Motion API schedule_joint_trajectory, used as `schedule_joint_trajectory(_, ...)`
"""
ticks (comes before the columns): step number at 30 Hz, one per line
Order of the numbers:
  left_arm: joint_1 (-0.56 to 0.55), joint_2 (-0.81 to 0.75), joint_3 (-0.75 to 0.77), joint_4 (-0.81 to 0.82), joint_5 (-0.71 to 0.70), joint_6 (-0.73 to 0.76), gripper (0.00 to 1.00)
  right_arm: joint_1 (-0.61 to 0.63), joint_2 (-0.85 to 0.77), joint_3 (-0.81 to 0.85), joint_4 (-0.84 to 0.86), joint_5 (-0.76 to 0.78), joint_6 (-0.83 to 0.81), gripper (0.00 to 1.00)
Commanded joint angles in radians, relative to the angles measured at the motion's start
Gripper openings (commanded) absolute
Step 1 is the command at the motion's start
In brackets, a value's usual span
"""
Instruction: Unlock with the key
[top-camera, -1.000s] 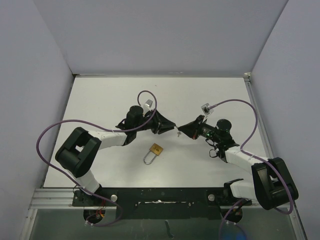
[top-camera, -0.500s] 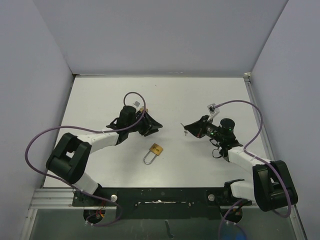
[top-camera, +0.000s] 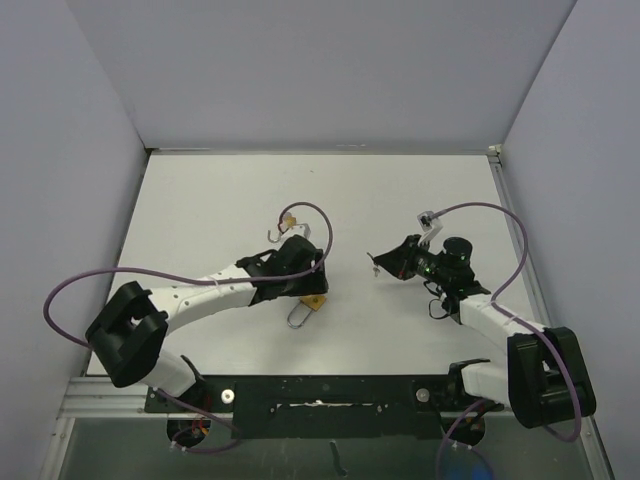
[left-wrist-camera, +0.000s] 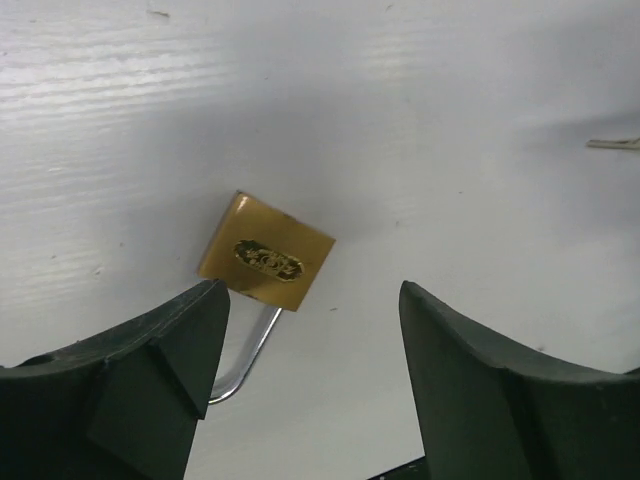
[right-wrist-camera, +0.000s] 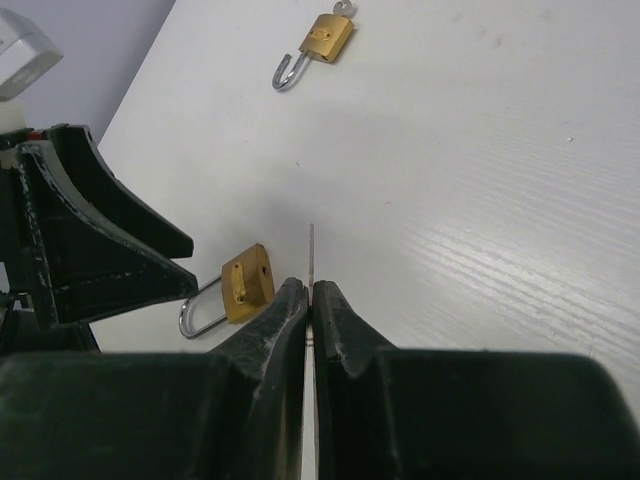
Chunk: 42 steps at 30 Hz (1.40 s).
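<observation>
A white surface (top-camera: 200, 200) boxed in by pale lilac walls carries a brass padlock (left-wrist-camera: 266, 252) lying flat. The left claw (left-wrist-camera: 310, 300) hangs right over it, jaws apart and empty. The lock's body sits between the fingertips, nearer one finger, and the shackle runs back under that finger (so its long axis lies slantwise to the gap). The right claw (right-wrist-camera: 310, 295) is pinched together on the key (right-wrist-camera: 311, 250), well apart to the padlock's right, with the blade aimed to the back left, past the lock. The left arm is much the nearer, so I judge steadying the lock falls to it.
</observation>
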Motion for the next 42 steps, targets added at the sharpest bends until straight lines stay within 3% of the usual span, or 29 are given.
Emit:
schedule_joint_trajectory(1,-0.060,0.001,0.046,-0.098,-0.224,0.107,0.71,-0.011,-0.035,0.018,0.038,-0.033,-0.018,0.00)
schedule_joint_trajectory(5,-0.077,0.006,0.063,-0.115,-0.272,0.136,0.71,-0.014,-0.031,0.011,0.052,-0.044,-0.013,0.00)
schedule_joint_trajectory(14,-0.078,0.142,0.054,-0.031,-0.104,0.276,0.71,-0.017,-0.008,0.017,0.082,-0.066,0.002,0.00)
schedule_joint_trajectory(24,-0.078,0.177,0.028,0.028,-0.013,0.327,0.72,-0.020,-0.004,0.020,0.076,-0.073,0.002,0.00)
schedule_joint_trajectory(42,-0.078,0.164,-0.014,0.047,-0.093,0.328,0.72,-0.020,-0.002,0.012,0.094,-0.083,0.019,0.00)
